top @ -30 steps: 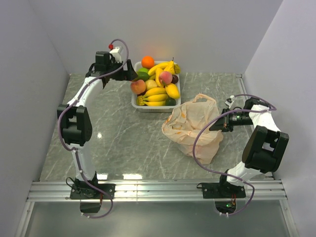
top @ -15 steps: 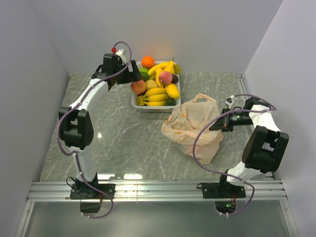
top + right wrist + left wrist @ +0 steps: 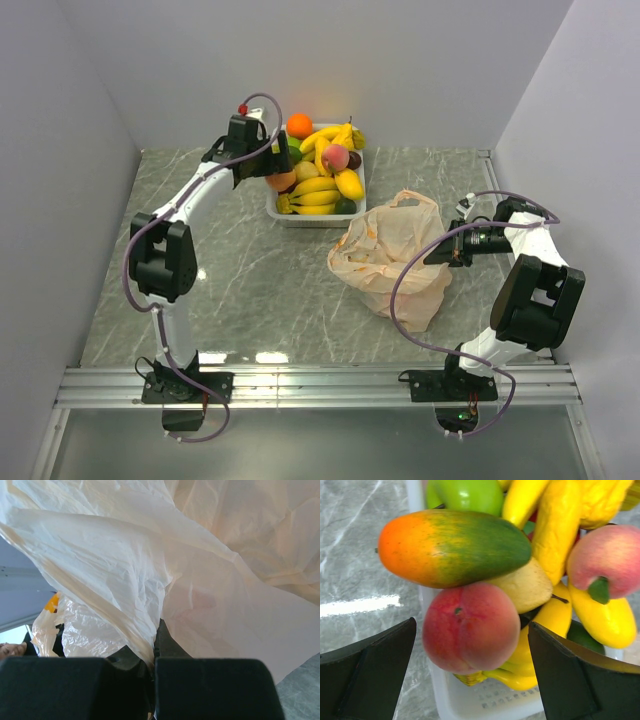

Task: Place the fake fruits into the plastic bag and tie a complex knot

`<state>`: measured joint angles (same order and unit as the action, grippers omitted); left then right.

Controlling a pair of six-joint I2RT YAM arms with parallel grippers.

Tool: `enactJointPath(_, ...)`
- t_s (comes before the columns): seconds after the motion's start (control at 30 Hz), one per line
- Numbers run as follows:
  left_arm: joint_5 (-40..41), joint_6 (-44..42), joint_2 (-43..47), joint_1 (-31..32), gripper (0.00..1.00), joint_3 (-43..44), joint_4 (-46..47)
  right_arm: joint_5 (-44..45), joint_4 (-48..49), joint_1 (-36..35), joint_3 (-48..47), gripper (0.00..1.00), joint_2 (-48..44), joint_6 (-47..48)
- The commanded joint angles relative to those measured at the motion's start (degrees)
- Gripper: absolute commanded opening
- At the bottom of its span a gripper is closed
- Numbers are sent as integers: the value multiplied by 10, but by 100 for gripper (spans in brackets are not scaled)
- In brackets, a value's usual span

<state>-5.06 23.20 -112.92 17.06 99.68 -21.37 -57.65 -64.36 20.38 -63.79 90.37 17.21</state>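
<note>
Landmark: white tray [image 3: 300, 218] at the far middle of the table [image 3: 250, 270]

Fake fruits [image 3: 325, 170]: all lie heaped in the tray. The orange [image 3: 299, 125] sits at the tray's far edge, with the bananas [image 3: 318, 190] along its near side. At the tray's left edge a red-yellow peach [image 3: 470, 627] rests just under a mango [image 3: 450, 547], which is orange at one end and green at the other. A second peach [image 3: 610, 560] lies further toward the tray's right.

Left pincer [image 3: 472, 625]: positioned over the tray's left edge, fingers spread wide, one on each side of the red-yellow peach. The left wrist view shows a gap between each finger and the fruit.

Plastic bag [image 3: 395, 255]: stands open on the table to the near right of the tray, its far edge just beside the tray's near right corner. One handle loop [image 3: 405, 200] points toward the tray.

Right pincer [image 3: 154, 665]: at the side of the bag away from the tray, fingers pressed together and pinching a fold of the bag's thin plastic
</note>
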Motion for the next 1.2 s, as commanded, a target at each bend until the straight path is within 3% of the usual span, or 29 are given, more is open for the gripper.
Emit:
enactJointPath(0.0, 43, -7, -5, 6, 99, 17, -3, -3, -1, -6, -17, 0, -1, 1)
enactJointPath(0.37, 21, -2, -27, 12, 98, 41, -24, -1, -4, -6, -19, 0, -1, 5)
enactJointPath(0.47, 3, 5, -20, 12, 91, 39, -27, 0, -5, -6, -19, 0, -1, 5)
enactJointPath(0.7, -43, 6, 40, 21, 62, 38, -22, 0, -4, -6, -20, 0, -5, 6)
enactJointPath(0.77, -67, -14, 74, 31, 58, 32, -13, 0, -5, -6, -19, 0, -2, 8)
enactJointPath(0.9, -115, -60, 124, 93, 52, 14, 7, -2, -5, -6, -20, 0, -2, 10)
enactJointPath(0.97, -157, -85, 130, 121, 54, 16, 3, -2, -5, -6, -20, 0, -5, 9)
enactJointPath(1.17, -172, -117, 97, 250, 57, 32, -17, -4, -6, -6, -20, 0, -10, 12)
